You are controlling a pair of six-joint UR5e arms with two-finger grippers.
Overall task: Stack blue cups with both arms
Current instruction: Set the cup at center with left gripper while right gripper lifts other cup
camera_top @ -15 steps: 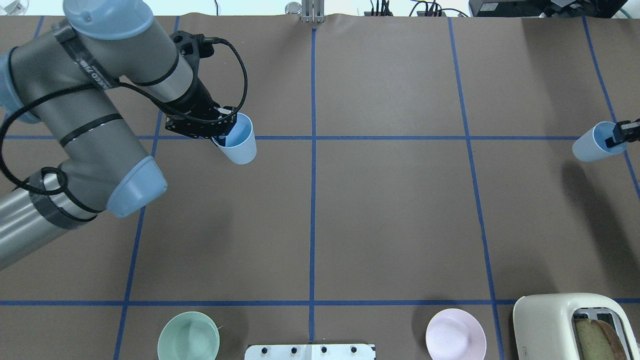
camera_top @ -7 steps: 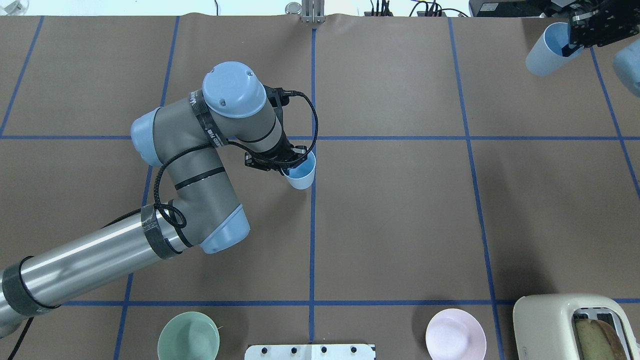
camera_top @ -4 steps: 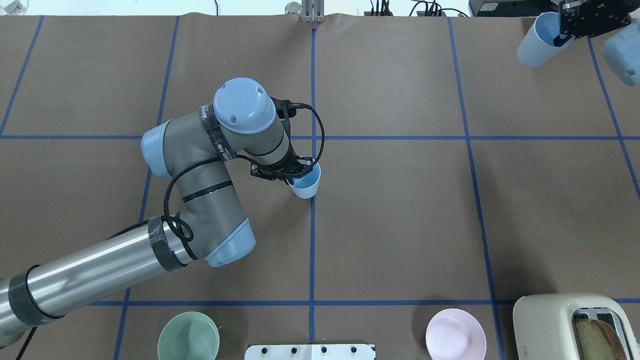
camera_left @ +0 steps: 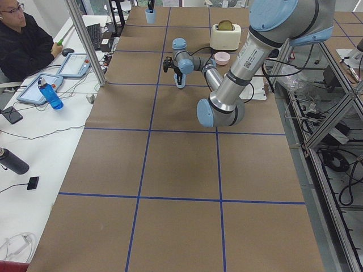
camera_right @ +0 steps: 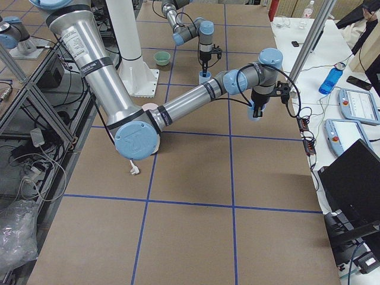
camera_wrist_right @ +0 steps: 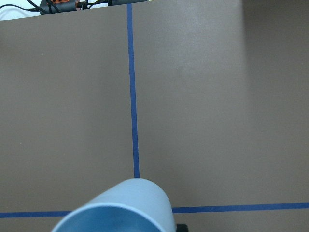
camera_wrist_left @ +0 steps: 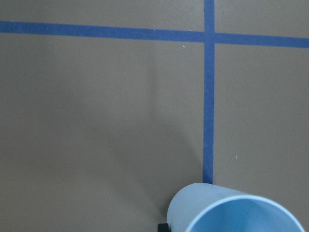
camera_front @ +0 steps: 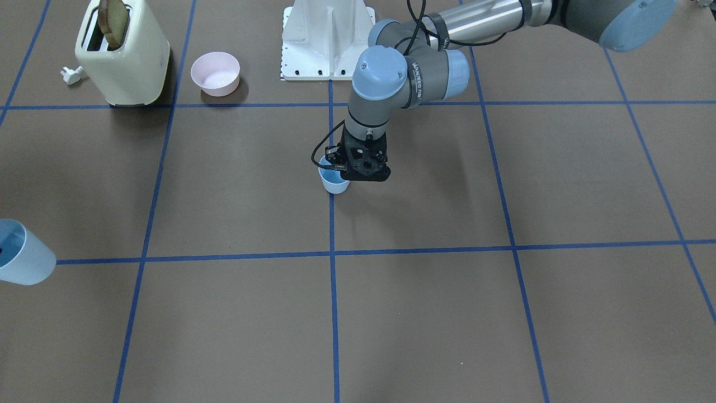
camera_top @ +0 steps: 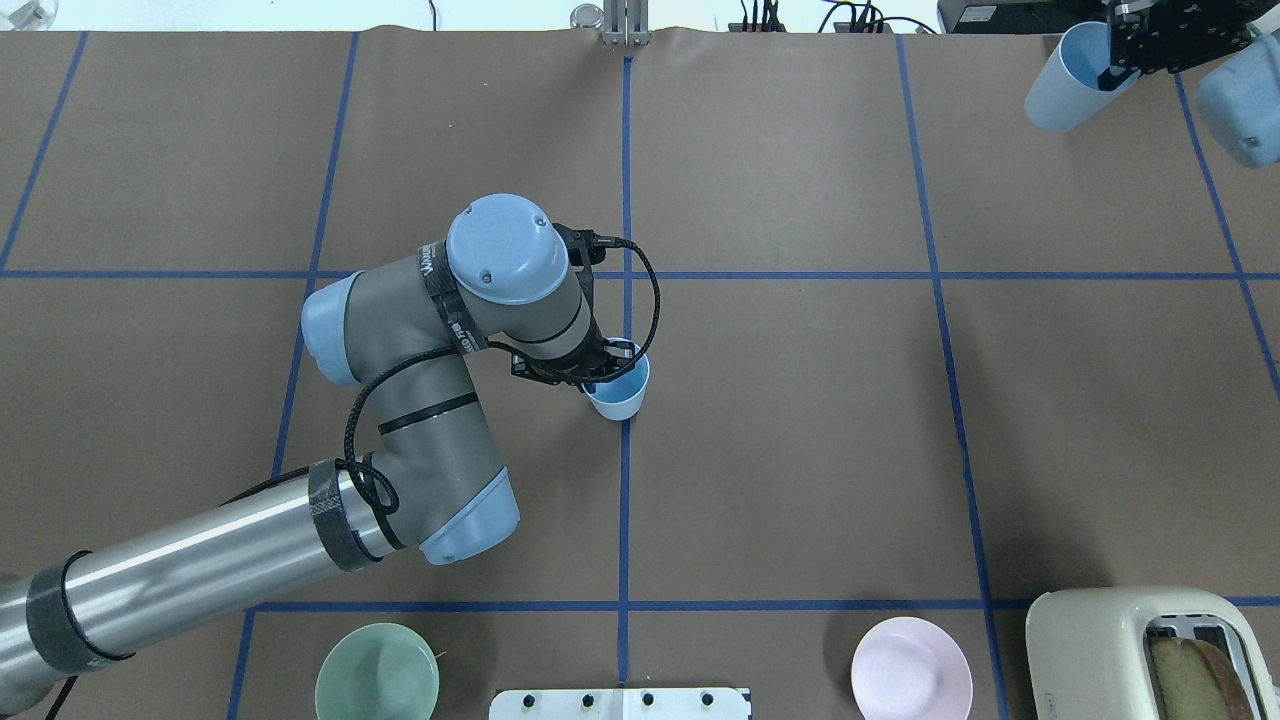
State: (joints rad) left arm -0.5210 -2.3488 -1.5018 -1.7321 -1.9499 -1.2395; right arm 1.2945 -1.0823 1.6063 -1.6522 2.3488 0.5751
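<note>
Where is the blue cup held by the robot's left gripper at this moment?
In the overhead view, the blue cup is near the table's centre, on the central tape line, its rim pinched by the left gripper.

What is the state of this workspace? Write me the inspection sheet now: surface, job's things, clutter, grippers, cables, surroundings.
Surface: brown paper-covered table, blue tape grid.
Job's things: pale-blue plastic tumbler upright at the centre line, table contact cannot be told; second pale-blue tumbler near the far right corner; unstacked.
Clutter: mint-green bowl, pink bowl, cream toaster holding bread, all near the robot's edge.
Grippers: left gripper shut on the centre tumbler's rim; right gripper shut on the second tumbler's rim.
Cables: black cable loops off the left wrist; toaster's white plug lies loose.
Surroundings: white base pedestal; seated operator at a side desk with a blue bottle.
</note>
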